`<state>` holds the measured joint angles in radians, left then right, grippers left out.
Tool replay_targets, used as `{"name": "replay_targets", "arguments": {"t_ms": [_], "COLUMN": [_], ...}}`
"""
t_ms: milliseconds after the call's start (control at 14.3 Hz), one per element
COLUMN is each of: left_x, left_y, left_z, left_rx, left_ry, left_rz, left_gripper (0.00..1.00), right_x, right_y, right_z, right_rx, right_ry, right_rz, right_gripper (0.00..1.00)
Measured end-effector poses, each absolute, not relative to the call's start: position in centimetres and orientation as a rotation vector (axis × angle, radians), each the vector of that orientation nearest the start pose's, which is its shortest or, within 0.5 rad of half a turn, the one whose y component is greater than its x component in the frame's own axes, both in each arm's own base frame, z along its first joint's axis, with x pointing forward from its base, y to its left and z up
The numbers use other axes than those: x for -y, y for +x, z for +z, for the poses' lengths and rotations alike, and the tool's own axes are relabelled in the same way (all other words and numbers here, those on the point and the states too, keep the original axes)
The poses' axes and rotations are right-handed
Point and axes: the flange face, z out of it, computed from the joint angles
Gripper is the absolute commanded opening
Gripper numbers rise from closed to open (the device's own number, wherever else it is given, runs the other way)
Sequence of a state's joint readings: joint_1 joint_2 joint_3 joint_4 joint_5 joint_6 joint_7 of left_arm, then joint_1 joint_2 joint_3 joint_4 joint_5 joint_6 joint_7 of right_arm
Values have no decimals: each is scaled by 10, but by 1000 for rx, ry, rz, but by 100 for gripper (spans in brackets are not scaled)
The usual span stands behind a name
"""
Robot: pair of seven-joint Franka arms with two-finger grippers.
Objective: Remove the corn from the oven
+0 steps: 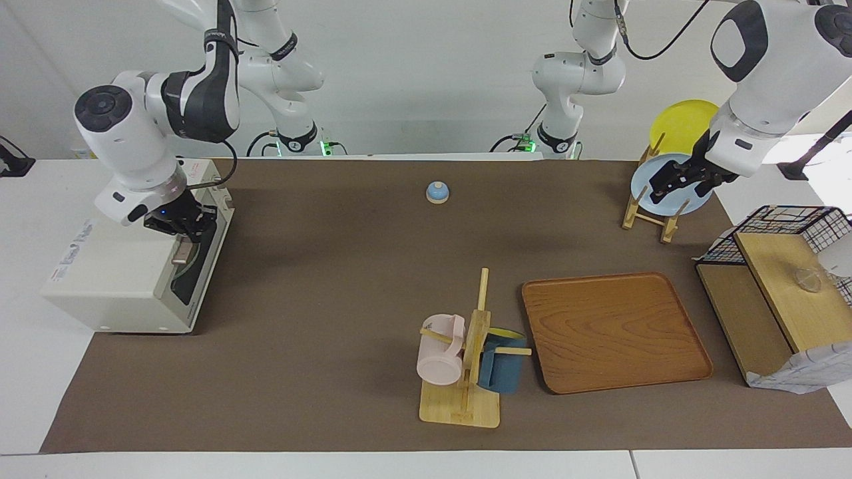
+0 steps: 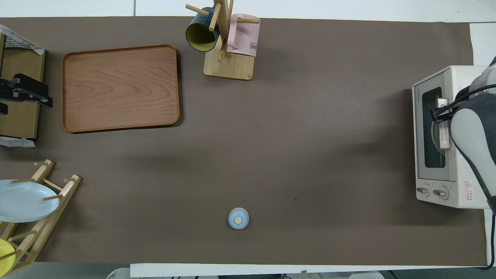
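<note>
The cream-white oven (image 1: pixel 113 266) stands at the right arm's end of the table, also in the overhead view (image 2: pixel 465 193). Its dark glass door is closed, with the tan handle (image 1: pixel 181 254) (image 2: pixel 443 135) at the door's top. My right gripper (image 1: pixel 190 229) (image 2: pixel 438 113) is at the top of the door, right at the handle's end. The corn is hidden. My left gripper (image 1: pixel 680 189) (image 2: pixel 23 95) hangs open and empty in the air at the left arm's end, over the wooden shelf, and waits.
A wooden tray (image 1: pixel 612 332) lies beside a mug tree (image 1: pixel 466 372) holding a pink and a blue mug. A small blue dome (image 1: pixel 437 192) sits nearer the robots. A plate rack (image 1: pixel 649 213) with a blue and a yellow plate and a wire basket (image 1: pixel 799 226) stand at the left arm's end.
</note>
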<state>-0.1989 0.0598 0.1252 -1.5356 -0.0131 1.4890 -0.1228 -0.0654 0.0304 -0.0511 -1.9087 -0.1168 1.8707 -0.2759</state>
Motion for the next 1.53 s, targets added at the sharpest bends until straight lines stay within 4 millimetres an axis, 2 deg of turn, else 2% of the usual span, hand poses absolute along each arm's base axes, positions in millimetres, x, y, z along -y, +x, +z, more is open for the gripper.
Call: {"name": "replay_targets", "arguments": {"t_ms": [279, 488, 628, 698, 767, 907, 1047, 1116, 1186, 1256, 1326, 1395, 1465, 1535], "left_x": [45, 45, 45, 45, 45, 45, 45, 45, 45, 45, 45, 45, 45, 45], "left_y": [561, 561, 561, 561, 561, 561, 561, 561, 561, 561, 561, 561, 561, 561], "left_z": [601, 601, 601, 601, 601, 601, 601, 601, 601, 601, 601, 601, 601, 601], "left_rx": [76, 76, 76, 76, 76, 76, 76, 76, 76, 77, 77, 76, 76, 76], "left_ry": [-3131, -3131, -3131, -3131, -3131, -3131, -3131, -3131, -3131, -3131, -3131, -3131, -3131, -3131], "left_rz": [166, 166, 166, 166, 166, 166, 166, 166, 166, 166, 166, 166, 166, 166], "left_gripper": [100, 100, 100, 100, 100, 100, 100, 100, 100, 100, 100, 100, 100, 100], "right_x": [85, 83, 63, 40, 13, -30, -48, -51, -53, -59, -71, -84, -93, -91], "right_y": [553, 551, 548, 549, 551, 561, 573, 577, 580, 585, 589, 593, 596, 597], "right_z": [473, 471, 466, 458, 441, 392, 344, 327, 319, 322, 332, 348, 368, 390], "right_rx": [349, 347, 323, 308, 303, 299, 271, 256, 226, 185, 156, 144, 130, 101], "right_ry": [-3216, -3221, -3227, -3221, -3208, -3204, -3200, -3198, -3189, -3168, -3149, -3142, -3140, -3142], "right_rz": [147, 112, 67, 54, 43, 17, 17, 19, 21, 17, 23, 48, 75, 94], "right_gripper": [0, 0, 0, 0, 0, 0, 0, 1, 7, 14, 32, 54, 63, 67]}}
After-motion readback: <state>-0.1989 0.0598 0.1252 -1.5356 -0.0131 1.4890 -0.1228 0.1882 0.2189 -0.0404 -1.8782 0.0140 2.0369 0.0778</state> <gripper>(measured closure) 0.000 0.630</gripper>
